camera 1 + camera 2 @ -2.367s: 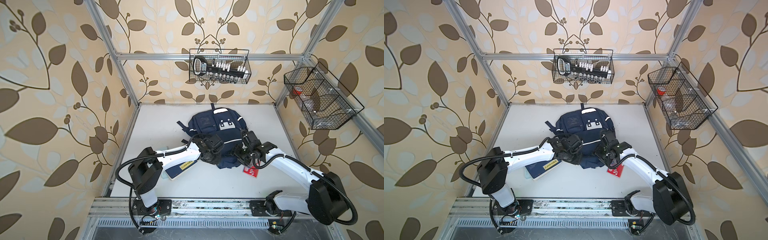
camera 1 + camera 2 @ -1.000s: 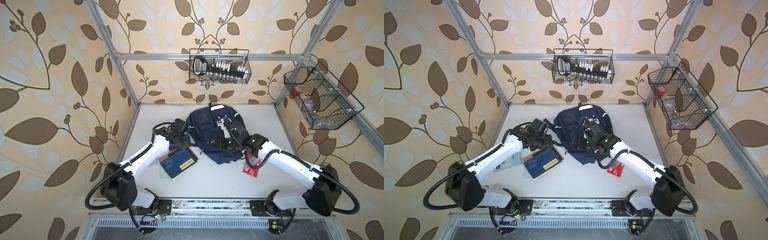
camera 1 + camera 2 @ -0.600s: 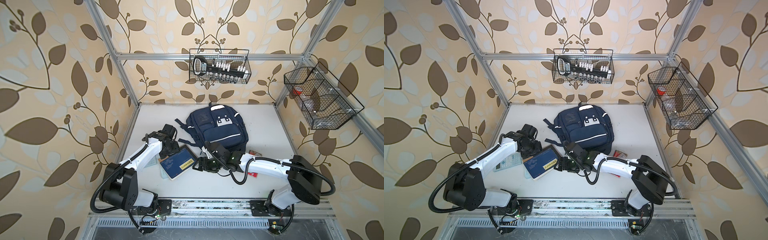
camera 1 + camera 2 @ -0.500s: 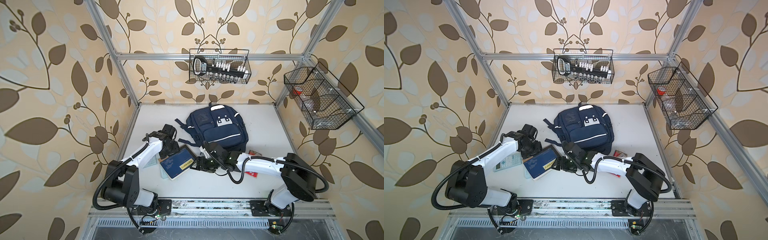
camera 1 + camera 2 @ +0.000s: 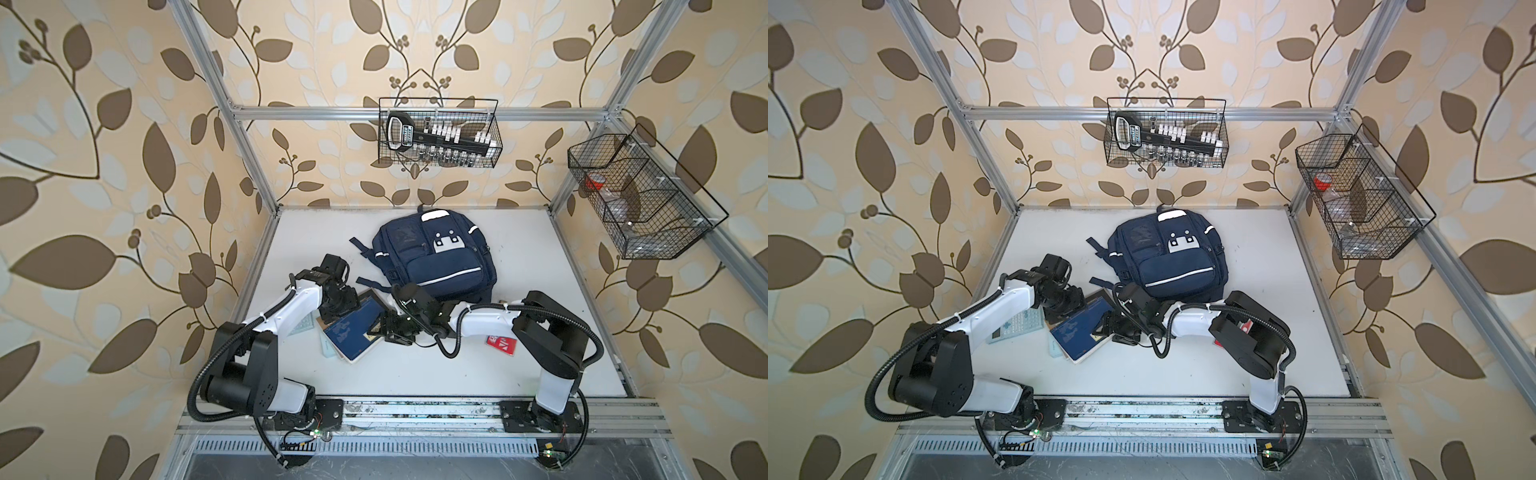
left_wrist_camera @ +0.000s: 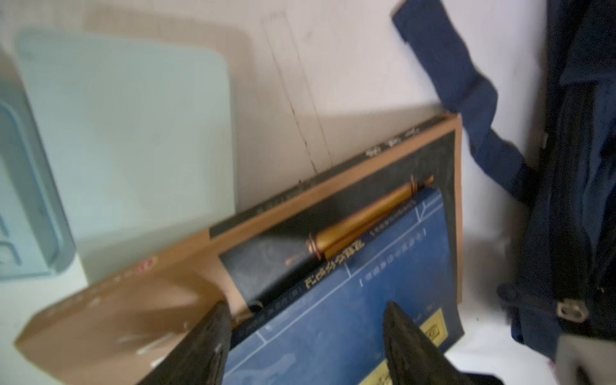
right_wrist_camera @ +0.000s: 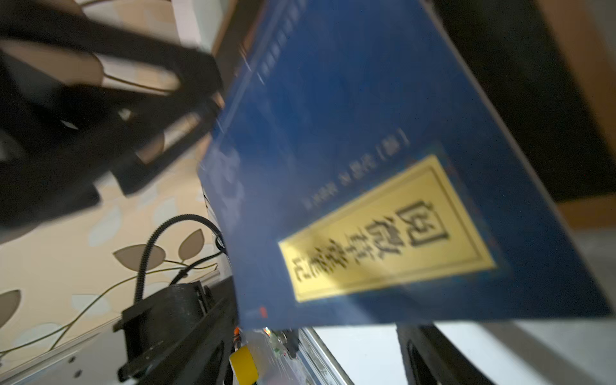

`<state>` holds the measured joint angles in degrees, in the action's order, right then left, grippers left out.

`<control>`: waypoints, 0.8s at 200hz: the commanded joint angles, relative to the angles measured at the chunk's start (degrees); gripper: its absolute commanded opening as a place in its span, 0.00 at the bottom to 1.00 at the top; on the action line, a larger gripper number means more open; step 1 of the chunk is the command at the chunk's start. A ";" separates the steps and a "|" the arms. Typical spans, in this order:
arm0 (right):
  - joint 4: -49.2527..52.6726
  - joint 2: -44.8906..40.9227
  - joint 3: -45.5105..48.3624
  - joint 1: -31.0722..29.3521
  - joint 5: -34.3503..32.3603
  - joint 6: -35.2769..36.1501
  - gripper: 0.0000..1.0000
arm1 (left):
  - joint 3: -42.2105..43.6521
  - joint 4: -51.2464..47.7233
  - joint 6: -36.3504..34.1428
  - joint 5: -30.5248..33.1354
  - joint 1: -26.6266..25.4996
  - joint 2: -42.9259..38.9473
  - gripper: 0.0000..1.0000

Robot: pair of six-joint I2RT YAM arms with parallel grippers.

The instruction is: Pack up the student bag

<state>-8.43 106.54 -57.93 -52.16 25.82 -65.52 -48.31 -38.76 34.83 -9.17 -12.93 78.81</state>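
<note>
Two claws at blue book (image 5: 353, 332), left claw (image 6: 306, 320) spread, right claw (image 5: 379, 329) of unclear hold (blurred), student bag (image 5: 440, 266) just beyond.

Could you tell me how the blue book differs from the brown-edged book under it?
The blue book lies on top; the brown-edged book lies under it. The blue book carries a yellow title label; the brown-edged book has a dark cover picturing a scroll. Both lie beside the student bag.

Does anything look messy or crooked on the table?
Yes. The blue book lies crooked on top of the brown book, so their corners do not line up, near the student bag. The bag's loose strap also sprawls out sideways on the table.
</note>
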 commanded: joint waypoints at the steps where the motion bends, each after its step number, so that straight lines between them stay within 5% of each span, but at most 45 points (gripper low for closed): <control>1: 0.16 2.07 -3.51 2.42 1.57 0.79 0.75 | 4.21 -0.76 3.46 -8.46 -0.08 -4.09 0.72; 25: 4.21 3.29 -6.63 3.99 1.53 3.42 0.75 | 9.21 2.88 5.67 -13.60 -0.17 -4.21 0.66; 61: 7.16 -0.74 -2.85 3.73 -0.66 4.73 0.79 | 11.11 3.74 7.45 -12.01 -0.08 -6.55 0.67; 123: -10.88 -3.71 12.96 3.33 5.51 -3.38 0.73 | 6.30 2.88 6.81 -11.05 -0.08 -4.21 0.62; 160: -12.23 -5.05 15.33 2.02 4.39 -4.98 0.72 | 7.11 4.06 7.19 -12.52 -0.08 -2.69 0.56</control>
<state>-17.52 102.80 -44.69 -49.12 29.87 -67.31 -41.12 -33.15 41.34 -21.06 -12.78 75.11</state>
